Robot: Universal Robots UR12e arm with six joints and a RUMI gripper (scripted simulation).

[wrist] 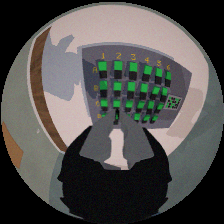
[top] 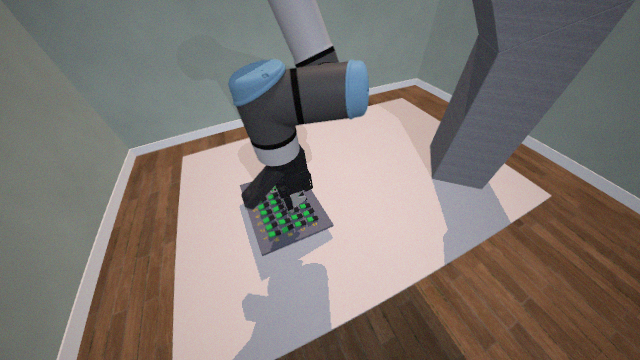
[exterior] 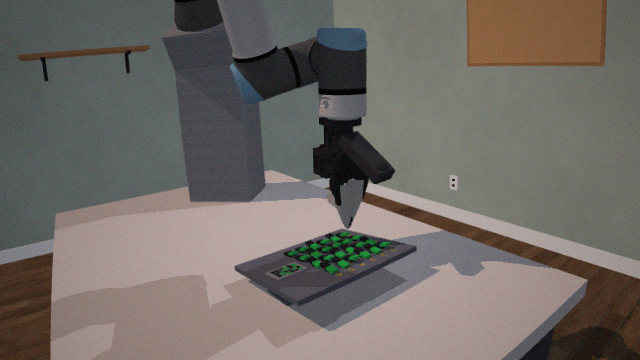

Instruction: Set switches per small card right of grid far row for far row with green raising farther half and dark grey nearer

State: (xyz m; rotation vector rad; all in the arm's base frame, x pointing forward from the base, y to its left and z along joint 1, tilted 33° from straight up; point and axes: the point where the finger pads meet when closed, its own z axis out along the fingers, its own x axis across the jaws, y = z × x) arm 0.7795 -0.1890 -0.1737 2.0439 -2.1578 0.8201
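Note:
A grey panel (exterior: 325,265) with a grid of green and dark grey rocker switches (exterior: 340,250) lies on the table; it also shows in the top view (top: 286,218) and in the wrist view (wrist: 132,92). The small green and dark card (exterior: 286,270) sits on the panel at one end of the grid, and at the right edge in the wrist view (wrist: 173,102). My gripper (exterior: 347,222) is shut and empty. Its tips hang a short way above the near row of switches, close to the row's left end in the wrist view (wrist: 116,120). They touch no switch.
A tall grey column (top: 505,90) holding the arm's base stands at the back of the table. The table edge (exterior: 550,310) drops off beyond the panel. A wall shelf (exterior: 82,52) and an orange board (exterior: 535,32) hang on the walls.

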